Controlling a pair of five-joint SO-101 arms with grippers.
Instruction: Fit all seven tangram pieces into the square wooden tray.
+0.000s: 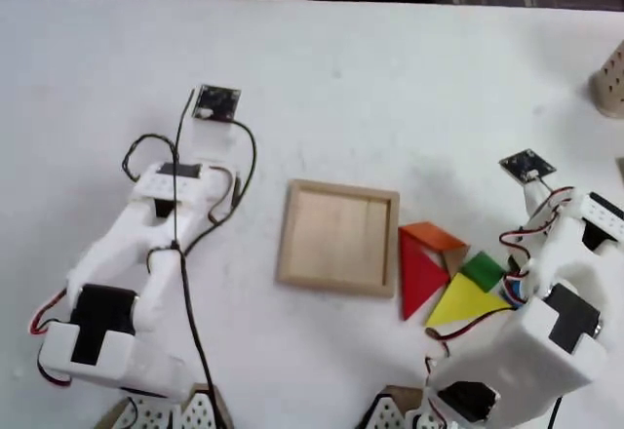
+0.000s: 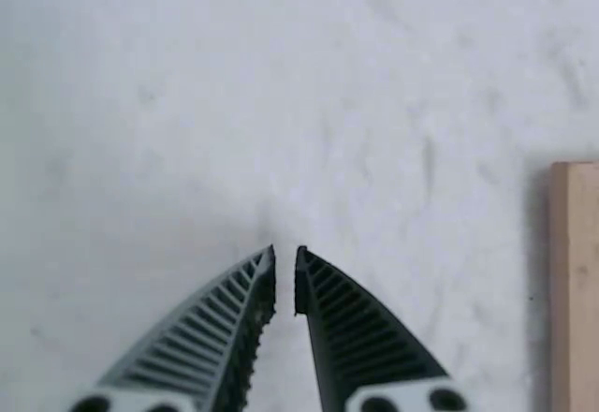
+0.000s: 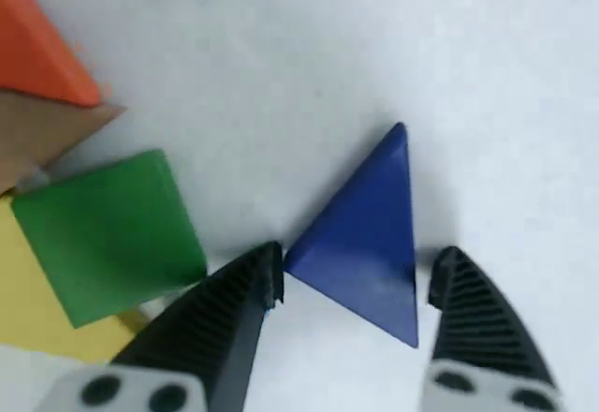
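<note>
Pale raw-wood tray (image 1: 338,237) on a matt white table (image 1: 390,78).

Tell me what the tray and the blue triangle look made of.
The tray: pale bare-looking wood, matte, with faint grain lines across its floor. The blue triangle: a thick solid block with an even, slightly glossy blue coat; likely painted wood, but plastic cannot be ruled out.

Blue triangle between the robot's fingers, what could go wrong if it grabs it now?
1. The right gripper is open around the blue triangle, whose sides slant, so closing might squeeze it out sideways instead of gripping.
2. One finger sits close to the green square and could nudge it.
3. The wooden tray lies beyond the other pieces, so a loose grip might drop the triangle on the way.
</note>
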